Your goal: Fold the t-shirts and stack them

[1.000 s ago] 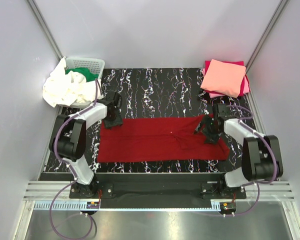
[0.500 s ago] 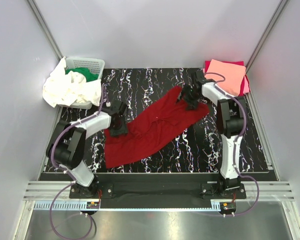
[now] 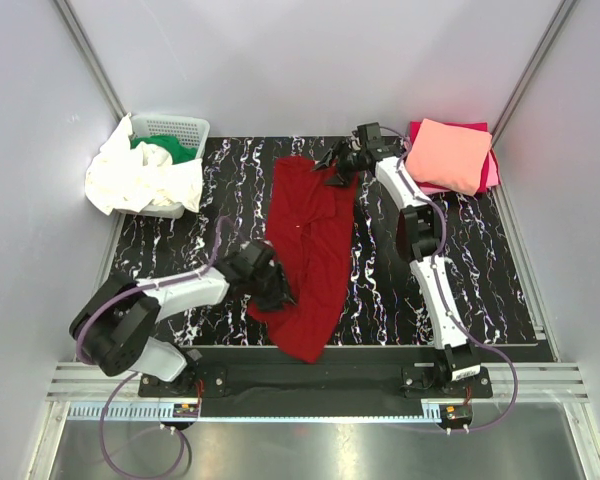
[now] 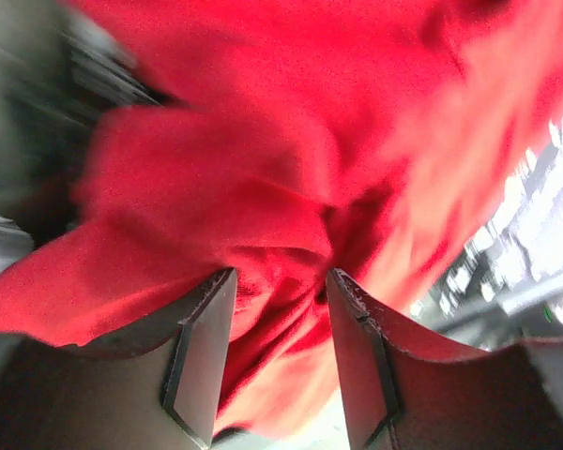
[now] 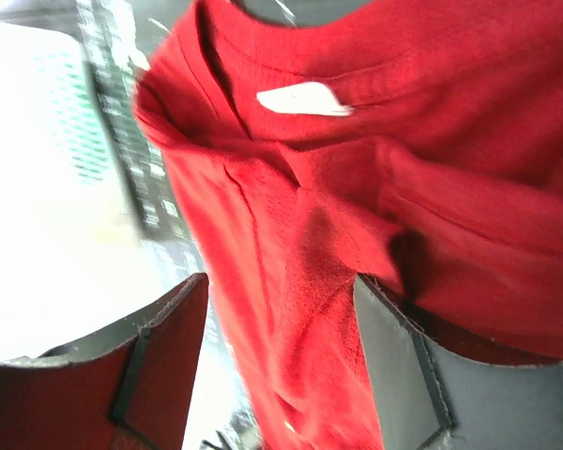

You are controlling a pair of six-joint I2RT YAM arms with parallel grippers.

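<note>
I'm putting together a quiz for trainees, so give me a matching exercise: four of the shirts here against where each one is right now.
Things:
1. dark red shirt
2. salmon pink shirt
3. white shirt
4. green shirt

Places:
A. inside the basket
B. held by the left hand and the right hand
C. draped over the basket's rim
D. on top of the magenta shirt, far right corner

Pairs: 1-B, 2-D, 3-C, 4-A

Dark red cloth t-shirt (image 3: pixel 305 250): soft, matt, wrinkly; fine knit shows close up. Small white tag (image 5: pixel 300 98) at its collar: smooth, flat. Black tabletop with white streaks (image 3: pixel 230 190): hard, smooth, bit shiny. White lattice basket (image 3: pixel 175 127): plastic. White crumpled shirt (image 3: pixel 140 180), salmon pink folded shirt (image 3: pixel 450 155): soft matt cloth. White arm covers (image 3: pixel 185 293): smooth shiny plastic. Silver rail (image 3: pixel 90 382): metal.
</note>
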